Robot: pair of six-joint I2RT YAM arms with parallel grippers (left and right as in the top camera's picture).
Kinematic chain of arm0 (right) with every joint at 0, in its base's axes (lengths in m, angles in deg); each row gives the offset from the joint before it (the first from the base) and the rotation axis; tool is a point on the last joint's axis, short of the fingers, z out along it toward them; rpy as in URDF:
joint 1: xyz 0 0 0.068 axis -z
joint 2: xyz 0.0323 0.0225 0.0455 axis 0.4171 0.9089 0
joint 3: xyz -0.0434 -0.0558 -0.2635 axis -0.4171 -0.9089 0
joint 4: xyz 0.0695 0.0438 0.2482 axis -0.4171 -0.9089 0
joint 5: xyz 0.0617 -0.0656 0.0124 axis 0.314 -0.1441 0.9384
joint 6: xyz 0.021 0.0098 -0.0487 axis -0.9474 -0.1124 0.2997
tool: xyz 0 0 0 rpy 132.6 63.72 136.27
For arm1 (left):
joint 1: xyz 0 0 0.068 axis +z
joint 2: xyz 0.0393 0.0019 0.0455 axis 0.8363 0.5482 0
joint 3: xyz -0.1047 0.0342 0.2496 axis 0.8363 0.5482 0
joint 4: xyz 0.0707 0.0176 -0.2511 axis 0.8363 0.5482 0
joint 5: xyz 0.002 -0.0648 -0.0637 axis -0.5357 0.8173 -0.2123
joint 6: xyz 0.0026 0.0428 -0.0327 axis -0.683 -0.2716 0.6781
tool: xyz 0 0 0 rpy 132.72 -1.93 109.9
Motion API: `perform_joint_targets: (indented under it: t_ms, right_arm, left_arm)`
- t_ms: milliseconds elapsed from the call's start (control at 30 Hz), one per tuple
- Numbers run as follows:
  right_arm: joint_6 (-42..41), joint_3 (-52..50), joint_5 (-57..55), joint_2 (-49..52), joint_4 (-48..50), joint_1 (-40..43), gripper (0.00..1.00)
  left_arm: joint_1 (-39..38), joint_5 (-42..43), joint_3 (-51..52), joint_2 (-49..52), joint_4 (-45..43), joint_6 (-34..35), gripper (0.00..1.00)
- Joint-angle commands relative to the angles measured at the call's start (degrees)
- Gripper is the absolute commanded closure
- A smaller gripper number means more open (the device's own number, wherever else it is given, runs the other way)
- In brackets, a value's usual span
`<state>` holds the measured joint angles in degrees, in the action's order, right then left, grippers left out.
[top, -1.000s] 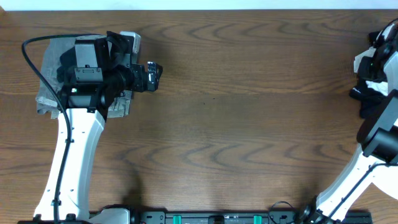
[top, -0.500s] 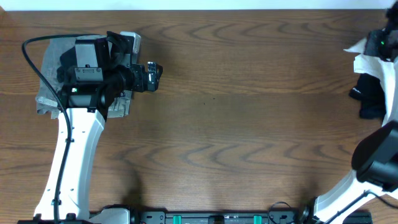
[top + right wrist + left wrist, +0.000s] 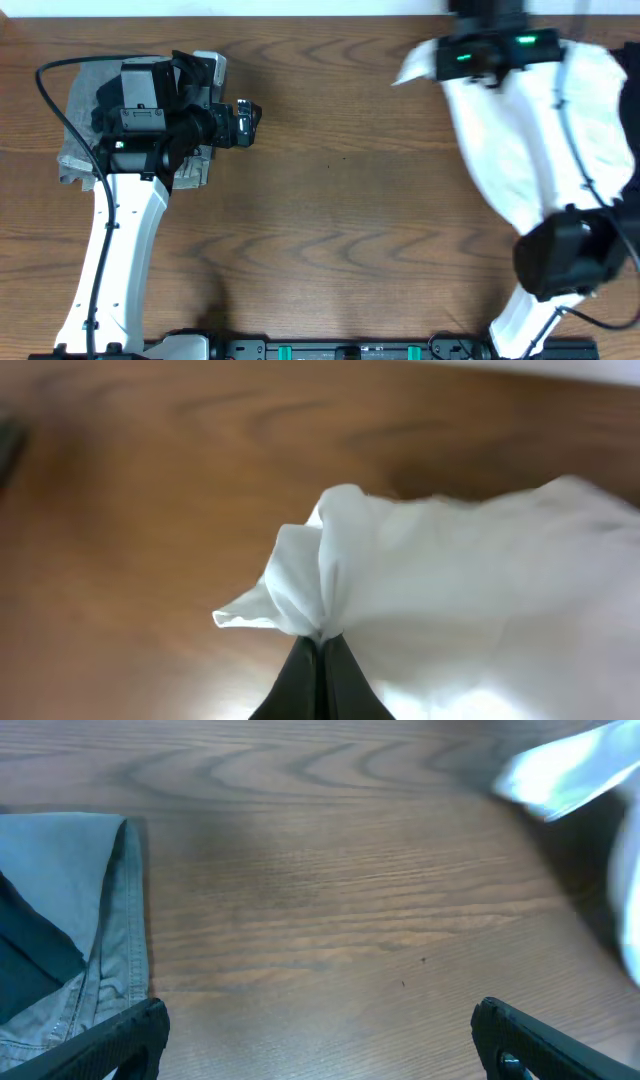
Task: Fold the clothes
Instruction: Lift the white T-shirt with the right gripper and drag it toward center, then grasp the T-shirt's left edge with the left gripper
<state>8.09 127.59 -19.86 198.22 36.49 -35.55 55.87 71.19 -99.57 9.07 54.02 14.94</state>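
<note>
The white T-shirt (image 3: 530, 130) hangs bunched from my right gripper (image 3: 430, 62) over the far right part of the table; its print is hidden. In the right wrist view the right gripper (image 3: 320, 640) is shut on a gathered fold of the T-shirt (image 3: 450, 580). A corner of the shirt shows blurred in the left wrist view (image 3: 560, 775). My left gripper (image 3: 245, 122) is open and empty at the far left, its fingertips wide apart over bare wood in the left wrist view (image 3: 320, 1035).
A folded grey garment (image 3: 85, 110) lies under the left arm at the far left; its edge shows in the left wrist view (image 3: 70, 920). The table's far edge (image 3: 320, 14) runs along the top.
My right arm has swung from the right edge inward to the left, dragging the white T-shirt out over the table. The left arm has not moved.
</note>
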Motion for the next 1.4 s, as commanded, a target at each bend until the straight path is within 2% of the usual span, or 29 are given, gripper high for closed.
perform_joint_targets:
  t_ms: [0,200,367,400,500,567,633,733,833,1000,1233,1300,1367]
  right_arm:
    - [-3.2,-0.6,2.1,5.0,0.7,-7.1,0.99]
    - [-4.1,-0.6,6.9,12.4,5.6,-18.9,0.99]
    - [-4.2,-0.6,7.0,13.8,8.2,-25.4,0.97]
    - [-4.2,-0.6,6.7,13.8,8.5,-26.8,0.87]
    - [-4.1,-0.6,6.2,13.8,8.6,-28.2,0.75]
    - [-4.0,-0.6,5.9,13.7,8.6,-28.2,0.52]
    - [-3.9,-0.4,5.6,13.3,8.6,-27.3,0.38]
    - [-3.3,-0.2,5.3,11.6,8.6,-24.8,0.27]
    - [-1.8,-0.2,5.1,8.3,8.0,-21.5,0.26]
    - [-1.6,-0.2,0.7,2.5,3.8,-14.4,0.30]
    - [-1.6,-0.2,-1.2,-1.0,-2.5,-1.3,0.35]
    - [-1.6,-0.2,-1.2,-0.7,-3.5,2.6,0.35]
    - [-0.9,-0.2,-1.2,-0.3,-3.9,5.6,0.35]
  left_arm:
    - [-0.2,0.4,-0.6,0.4,0.2,0.3,0.02]
    - [-0.2,0.3,-0.6,0.4,0.4,0.3,0.02]
    - [-0.2,0.1,-0.6,0.4,0.9,0.3,0.02]
    - [-0.2,-1.0,-0.6,0.4,1.2,0.3,0.02]
    - [-0.2,-4.0,-0.6,0.4,1.7,0.3,0.02]
    - [-0.2,-4.9,-0.6,0.4,1.9,0.3,0.02]
    - [-0.2,-4.9,-0.6,0.4,1.9,0.3,0.02]
    - [-0.2,-4.9,-0.6,0.4,1.9,0.3,0.02]
    - [-0.2,-4.8,-0.6,0.4,2.4,0.3,0.02]
    - [-0.2,-4.6,-0.6,0.4,2.4,0.3,0.02]
    - [-0.9,1.7,-0.6,1.6,-1.2,1.0,0.03]
    - [-1.9,1.7,-0.6,3.0,-2.4,1.2,0.24]
    - [-3.2,1.6,-0.6,4.9,-3.3,1.2,0.39]
